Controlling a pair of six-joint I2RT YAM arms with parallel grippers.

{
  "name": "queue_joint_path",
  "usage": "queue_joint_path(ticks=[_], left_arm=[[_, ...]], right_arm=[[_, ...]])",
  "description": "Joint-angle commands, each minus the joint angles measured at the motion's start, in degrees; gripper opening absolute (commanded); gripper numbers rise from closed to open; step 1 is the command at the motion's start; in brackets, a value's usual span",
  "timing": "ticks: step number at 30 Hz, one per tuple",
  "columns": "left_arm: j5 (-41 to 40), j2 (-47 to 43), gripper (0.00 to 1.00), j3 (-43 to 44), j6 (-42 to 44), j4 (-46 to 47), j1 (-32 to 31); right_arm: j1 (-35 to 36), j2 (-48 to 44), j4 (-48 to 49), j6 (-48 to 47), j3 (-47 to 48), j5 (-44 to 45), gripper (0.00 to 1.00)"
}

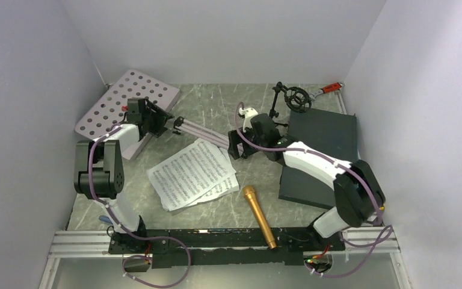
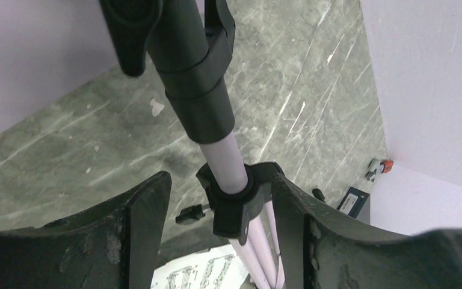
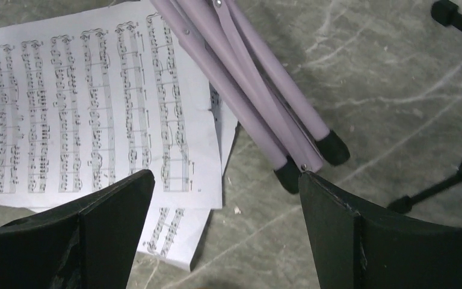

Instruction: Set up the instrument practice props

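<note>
The pale lilac music stand lies on its side. Its perforated desk (image 1: 126, 99) is at the back left and its folded legs (image 1: 207, 135) point right. My left gripper (image 1: 156, 120) straddles the stand's pole (image 2: 228, 153) at the black collar (image 2: 234, 208). It is open: the right finger touches the collar and a gap shows on the left. My right gripper (image 1: 240, 147) is open at the legs' rubber feet (image 3: 331, 147), holding nothing. Two music sheets (image 1: 192, 174) lie overlapped mid-table. The gold microphone (image 1: 260, 215) lies near the front. The black mic stand (image 1: 295, 99) is at the back.
A dark grey slab (image 1: 319, 156) lies flat on the right under my right arm, and a red-handled wrench (image 1: 331, 88) sits in the back right corner. Pale walls close in on the left, back and right. The mic stand's thin legs (image 3: 457, 162) run close to my right gripper.
</note>
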Motion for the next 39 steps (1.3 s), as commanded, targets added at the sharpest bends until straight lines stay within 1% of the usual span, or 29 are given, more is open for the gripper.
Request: queue_joint_path(ticks=[1, 6, 12, 17, 20, 22, 23, 24, 31, 34, 39], left_arm=[[0.19, 2.83, 0.66, 3.46, -2.08, 4.75, -0.01], [-0.21, 5.46, 0.62, 4.20, -3.52, 6.62, -0.04], [0.16, 7.66, 0.51, 3.88, -4.69, 9.29, 0.00], [0.63, 8.34, 0.29, 4.62, -4.02, 9.60, -0.04], [1.10, 8.72, 0.20, 5.02, -4.21, 9.66, -0.03], [1.31, 8.75, 0.11, 5.43, -4.12, 9.00, -0.02], [1.58, 8.81, 0.05, 5.59, -4.12, 8.96, -0.05], [1.86, 8.84, 0.03, 5.73, -4.12, 8.97, 0.00], [3.41, 8.57, 0.03, 6.77, -2.88, 7.96, -0.04], [3.77, 7.96, 0.03, 6.29, -2.62, 8.32, -0.05], [4.86, 7.64, 0.03, 6.93, -1.63, 7.63, 0.03]], right_arm=[[0.58, 6.07, -0.82, -3.39, 7.45, -2.06, 0.94], [1.08, 13.20, -3.29, -5.16, 14.01, -4.18, 0.93], [2.22, 19.48, -6.40, -9.36, 21.26, -5.40, 0.94], [3.26, 24.50, -8.66, -11.98, 26.30, -5.71, 0.96], [3.82, 27.56, -10.49, -14.07, 30.01, -5.40, 0.97], [4.18, 29.69, -11.73, -14.95, 32.66, -5.00, 0.97], [4.32, 30.83, -12.21, -15.36, 34.01, -5.04, 0.98], [4.45, 32.08, -13.04, -15.75, 35.55, -4.94, 0.98], [5.92, 41.35, -18.55, -18.38, 48.49, -1.19, 0.98], [6.05, 44.61, -20.01, -18.83, 52.67, 0.40, 0.98], [6.07, 49.57, -21.50, -19.91, 58.72, 0.33, 0.96]])
